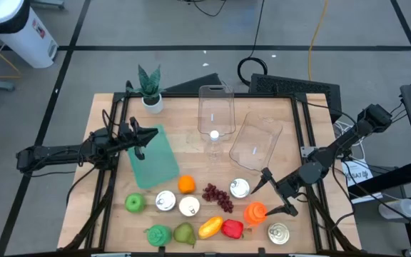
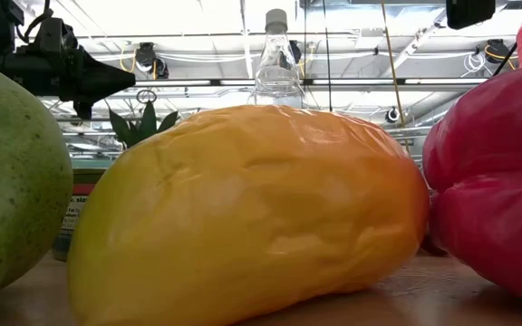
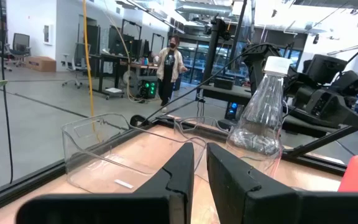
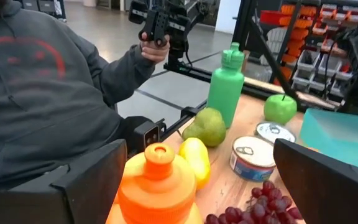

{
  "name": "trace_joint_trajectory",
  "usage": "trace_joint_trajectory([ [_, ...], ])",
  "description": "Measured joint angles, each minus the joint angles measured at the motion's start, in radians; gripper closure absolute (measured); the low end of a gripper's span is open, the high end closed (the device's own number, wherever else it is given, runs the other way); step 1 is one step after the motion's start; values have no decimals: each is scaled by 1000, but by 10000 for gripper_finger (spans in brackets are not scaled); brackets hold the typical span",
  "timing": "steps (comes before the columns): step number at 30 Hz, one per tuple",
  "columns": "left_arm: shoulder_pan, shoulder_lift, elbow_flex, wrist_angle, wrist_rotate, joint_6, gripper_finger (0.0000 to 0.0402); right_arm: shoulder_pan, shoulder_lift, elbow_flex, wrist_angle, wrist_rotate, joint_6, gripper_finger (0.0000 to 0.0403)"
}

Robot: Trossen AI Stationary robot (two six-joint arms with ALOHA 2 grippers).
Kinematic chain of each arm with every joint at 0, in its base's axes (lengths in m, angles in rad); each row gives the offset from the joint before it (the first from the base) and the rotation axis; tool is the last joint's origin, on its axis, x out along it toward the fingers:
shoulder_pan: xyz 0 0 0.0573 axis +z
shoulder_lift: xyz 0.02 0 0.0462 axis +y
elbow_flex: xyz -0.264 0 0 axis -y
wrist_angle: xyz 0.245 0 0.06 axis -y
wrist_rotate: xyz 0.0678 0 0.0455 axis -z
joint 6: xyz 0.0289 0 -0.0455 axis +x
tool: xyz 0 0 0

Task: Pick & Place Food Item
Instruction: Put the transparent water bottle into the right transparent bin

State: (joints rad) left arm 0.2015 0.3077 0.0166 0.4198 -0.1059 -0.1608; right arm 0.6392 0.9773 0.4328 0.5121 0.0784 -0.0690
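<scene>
This is a robotics lab in a large open hall. A wooden table (image 1: 191, 171) framed in black rails stands on a grey floor (image 1: 155, 28) marked with dark lines, with cables (image 1: 312, 28) trailing past its far edge. Beyond it show office chairs (image 3: 17, 46), desks with equipment (image 3: 120, 59), exposed ceiling pipes (image 2: 333, 41), racks of orange bins (image 4: 294, 28), a person standing (image 3: 169, 65) and another seated (image 4: 42, 93) holding a controller (image 4: 160, 22).
</scene>
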Motion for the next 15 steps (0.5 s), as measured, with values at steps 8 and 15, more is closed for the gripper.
trace_joint_trajectory([
  [8, 0, 0, 0, -1, 0, 0, 350, 0, 36, 0, 6, -3, 33, 9],
  [15, 0, 0, 0, 0, 0, 10, 350, 6, 40, 0, 4, -51, 31, 9],
])
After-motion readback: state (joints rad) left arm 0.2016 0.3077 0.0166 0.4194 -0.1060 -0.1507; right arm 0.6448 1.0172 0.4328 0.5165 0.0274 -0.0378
